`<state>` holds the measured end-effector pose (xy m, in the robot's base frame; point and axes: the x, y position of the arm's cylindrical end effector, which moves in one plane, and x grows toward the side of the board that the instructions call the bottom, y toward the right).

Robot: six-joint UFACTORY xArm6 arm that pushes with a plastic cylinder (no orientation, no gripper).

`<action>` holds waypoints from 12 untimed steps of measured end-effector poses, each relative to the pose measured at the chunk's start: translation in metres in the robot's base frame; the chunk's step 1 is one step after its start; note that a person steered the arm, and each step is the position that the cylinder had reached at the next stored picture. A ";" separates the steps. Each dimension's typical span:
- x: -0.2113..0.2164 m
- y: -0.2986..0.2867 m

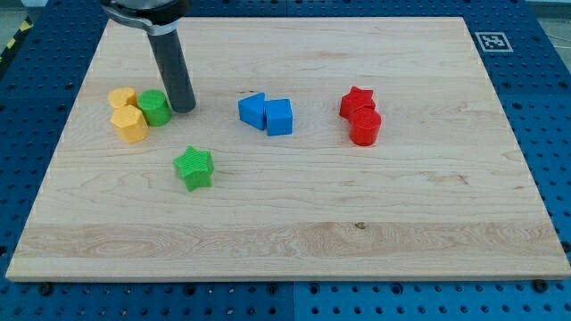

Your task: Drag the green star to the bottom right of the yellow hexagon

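Tool tip (184, 109) — bare, beside green cylinder (154, 108); green star (194, 168) below, unobstructed.

Bright, even light falls from overhead on the pale wooden board (294, 223), so colours read clean and the grain stays crisp with no glare. Shadows are short and soft: a faint dark rim hugs the base of the green star (194, 168) and of the red blocks (361, 117), and the dark rod (171, 71) throws only a slight smudge. Focus holds sharp to the edges, with no visible bending.
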<state>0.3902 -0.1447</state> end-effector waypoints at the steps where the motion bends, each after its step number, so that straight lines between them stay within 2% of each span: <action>1: 0.000 -0.013; 3: 0.002 0.037; 5: 0.030 0.050; 12: 0.061 0.081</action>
<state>0.4513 -0.0636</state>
